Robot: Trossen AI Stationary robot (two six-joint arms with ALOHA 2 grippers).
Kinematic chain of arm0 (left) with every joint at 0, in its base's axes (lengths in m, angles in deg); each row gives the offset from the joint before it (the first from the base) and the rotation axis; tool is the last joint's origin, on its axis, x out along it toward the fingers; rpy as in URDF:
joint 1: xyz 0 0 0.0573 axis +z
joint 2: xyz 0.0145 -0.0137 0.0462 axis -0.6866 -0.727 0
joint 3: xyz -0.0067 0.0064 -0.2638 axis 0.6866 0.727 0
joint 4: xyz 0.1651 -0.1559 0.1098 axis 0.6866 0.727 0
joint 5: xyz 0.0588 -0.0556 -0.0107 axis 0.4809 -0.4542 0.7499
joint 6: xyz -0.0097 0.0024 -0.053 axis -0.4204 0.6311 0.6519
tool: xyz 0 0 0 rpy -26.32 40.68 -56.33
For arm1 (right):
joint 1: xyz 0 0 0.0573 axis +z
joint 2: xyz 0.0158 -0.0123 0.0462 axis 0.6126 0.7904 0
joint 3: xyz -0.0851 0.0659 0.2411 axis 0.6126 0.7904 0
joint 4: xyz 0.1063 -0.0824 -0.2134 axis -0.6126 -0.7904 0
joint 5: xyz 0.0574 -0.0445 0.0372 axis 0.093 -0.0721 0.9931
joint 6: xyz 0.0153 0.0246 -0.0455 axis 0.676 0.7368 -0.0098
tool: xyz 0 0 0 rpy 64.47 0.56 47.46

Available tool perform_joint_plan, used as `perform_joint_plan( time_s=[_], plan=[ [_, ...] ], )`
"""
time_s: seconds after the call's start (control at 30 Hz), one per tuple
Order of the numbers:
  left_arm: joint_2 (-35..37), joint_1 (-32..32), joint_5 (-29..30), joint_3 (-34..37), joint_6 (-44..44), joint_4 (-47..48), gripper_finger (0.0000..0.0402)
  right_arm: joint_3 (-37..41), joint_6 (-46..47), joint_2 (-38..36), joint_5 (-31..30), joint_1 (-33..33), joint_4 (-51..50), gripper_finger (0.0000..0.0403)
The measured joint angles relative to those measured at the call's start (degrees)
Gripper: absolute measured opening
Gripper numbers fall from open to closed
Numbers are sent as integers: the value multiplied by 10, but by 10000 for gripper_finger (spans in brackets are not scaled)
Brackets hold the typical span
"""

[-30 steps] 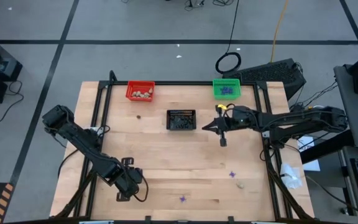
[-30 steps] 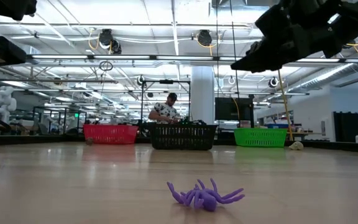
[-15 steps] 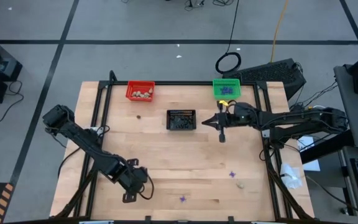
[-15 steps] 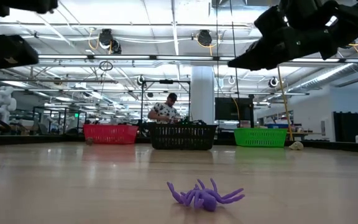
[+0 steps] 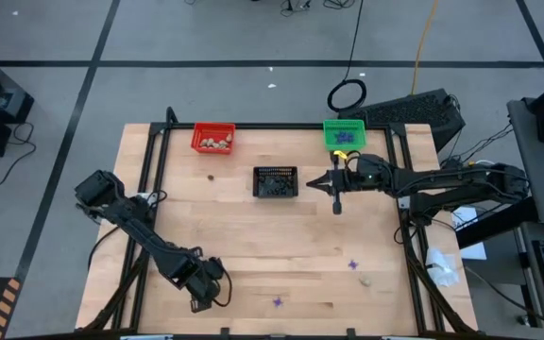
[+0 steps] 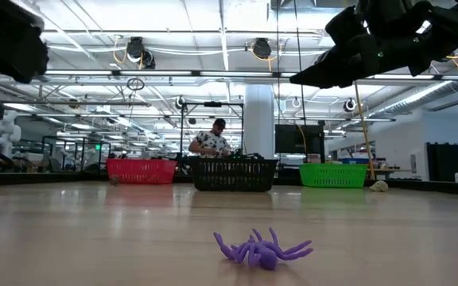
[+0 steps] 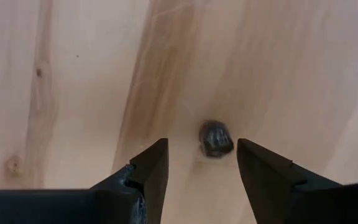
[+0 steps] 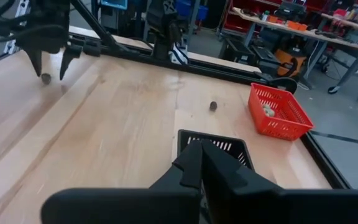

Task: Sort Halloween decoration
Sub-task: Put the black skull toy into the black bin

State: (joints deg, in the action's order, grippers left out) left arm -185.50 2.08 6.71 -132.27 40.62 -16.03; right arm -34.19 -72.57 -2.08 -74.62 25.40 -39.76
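Observation:
My left gripper hangs open near the table's near left part, fingers pointing down. A dark brown-black bit lies on the wood between its fingertips, apart from both; the right wrist view shows it too. My right gripper is shut and empty, held level in the air beside the black basket. Two purple spiky trinkets and a pale beige lump lie near the front edge. Another dark bit lies near the red basket.
The red basket holds beige lumps, the black basket dark bits, and the green basket purple ones, all along the far side. A black frame rail runs along the table's left. In the low view a person stands beyond the table.
My left gripper has sunk toward the table and gone a little toward the near edge, rolling about its own axis as it went. It has stayed open.

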Motion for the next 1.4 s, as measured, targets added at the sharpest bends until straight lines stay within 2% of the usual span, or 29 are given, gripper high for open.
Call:
perform_joint_plan(
  time_s=[0.33,0.43,0.7,0.87,1.13,1.4],
  plan=[
    [-29,-8,18,-2,13,20,176,0,6,0,0,0,1,0],
    [-30,-9,23,-2,13,23,152,0,6,0,0,0,1,0],
    [-30,-8,32,-2,13,25,55,0,-9,0,0,-1,8,0],
    [-30,-7,32,-1,13,22,34,0,-13,0,0,-8,24,0],
    [-31,-7,36,0,39,18,34,0,-13,0,0,-16,26,0],
    [-32,-7,40,0,39,17,107,0,-13,0,0,-16,26,0]
  ],
)
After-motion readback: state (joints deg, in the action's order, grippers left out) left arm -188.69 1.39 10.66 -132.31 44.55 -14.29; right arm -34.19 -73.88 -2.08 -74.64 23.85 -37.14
